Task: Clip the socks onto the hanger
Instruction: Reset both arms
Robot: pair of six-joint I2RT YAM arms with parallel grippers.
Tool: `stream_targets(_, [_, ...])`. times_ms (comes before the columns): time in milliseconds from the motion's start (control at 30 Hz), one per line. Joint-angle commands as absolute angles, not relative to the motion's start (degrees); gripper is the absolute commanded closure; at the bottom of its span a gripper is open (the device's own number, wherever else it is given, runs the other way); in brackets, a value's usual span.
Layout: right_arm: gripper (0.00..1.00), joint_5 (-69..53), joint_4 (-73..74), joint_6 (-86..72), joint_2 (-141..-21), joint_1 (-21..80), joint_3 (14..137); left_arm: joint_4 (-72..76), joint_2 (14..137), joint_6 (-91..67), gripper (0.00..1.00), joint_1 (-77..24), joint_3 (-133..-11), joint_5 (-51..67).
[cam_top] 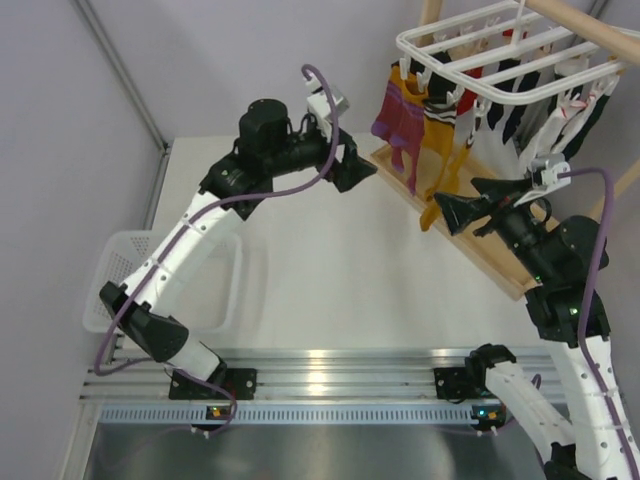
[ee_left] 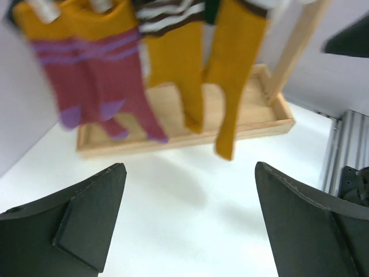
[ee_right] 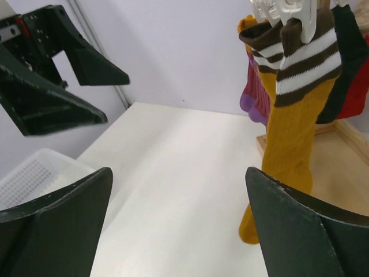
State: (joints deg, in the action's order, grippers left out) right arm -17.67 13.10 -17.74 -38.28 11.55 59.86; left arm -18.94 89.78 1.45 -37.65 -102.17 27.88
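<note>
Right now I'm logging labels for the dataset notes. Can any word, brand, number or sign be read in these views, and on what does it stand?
None: no view shows readable text.
The socks have only stripes, no lettering.
The hanger and the white basket show no label.
The small lights at the left arm base are glows, not characters.

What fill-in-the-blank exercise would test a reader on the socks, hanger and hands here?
The long mustard-yellow socks hang clipped to the white plastic bar hanger, cuffs striped brown and ____.
The left hand and the right hand are both ____ and empty.
The white mesh basket sits on the ____ arm's side.
Missing: white; open; left.
</note>
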Motion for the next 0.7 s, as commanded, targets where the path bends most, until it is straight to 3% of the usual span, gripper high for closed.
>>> stream_targets(0, [0.0,-17.5,17.1,-11.0,-37.2,11.5,58.6,-31.2,87.1,-4.6,0.02,-31.8,-100.7,20.5])
stream_targets(233, [0.0,-13.6,24.2,-3.4,-36.3,11.4,55.6,-31.7,69.7,-0.5,0.02,-15.6,-82.8,19.2])
stream_targets(367, [0.0,-12.8,24.7,-2.4,-35.2,11.4,53.9,-32.7,60.1,6.1,0.02,-8.4,-73.7,11.0])
stream_targets(667, [0.0,-14.6,24.9,-1.9,-33.0,11.4,50.8,-36.8,47.8,8.4,0.02,-4.3,-59.6,-1.8])
